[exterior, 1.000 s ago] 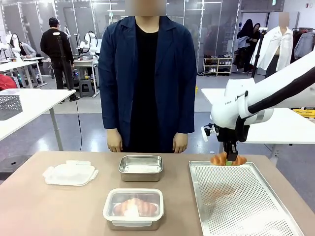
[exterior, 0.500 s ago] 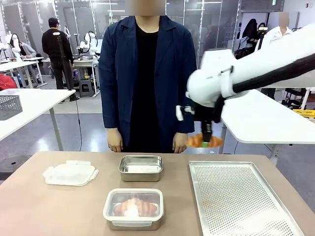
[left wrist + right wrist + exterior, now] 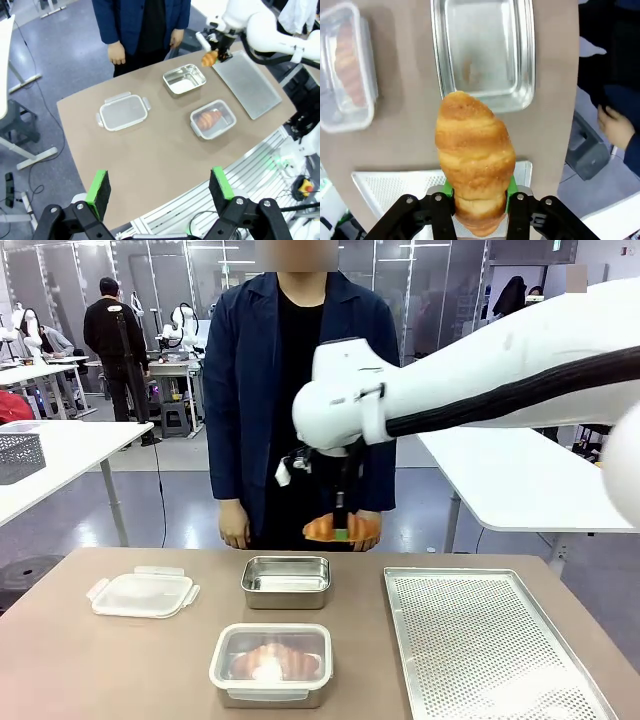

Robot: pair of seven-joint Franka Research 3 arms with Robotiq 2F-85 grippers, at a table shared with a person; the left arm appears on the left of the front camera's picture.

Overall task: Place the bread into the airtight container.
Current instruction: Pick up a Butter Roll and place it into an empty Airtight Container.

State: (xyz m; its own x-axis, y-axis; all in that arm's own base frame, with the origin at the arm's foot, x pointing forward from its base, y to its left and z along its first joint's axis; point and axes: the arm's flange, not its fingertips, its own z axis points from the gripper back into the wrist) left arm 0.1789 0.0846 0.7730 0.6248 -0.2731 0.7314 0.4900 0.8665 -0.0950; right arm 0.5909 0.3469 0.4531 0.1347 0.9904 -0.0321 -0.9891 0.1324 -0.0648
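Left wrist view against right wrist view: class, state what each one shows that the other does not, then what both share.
Left wrist view: the loose plastic lid on the table, and the open left end effector. Right wrist view: the right end effector shut across the middle of a croissant, its ridged layers up close. Both: that croissant, the empty steel container and the lidded container holding the second croissant.
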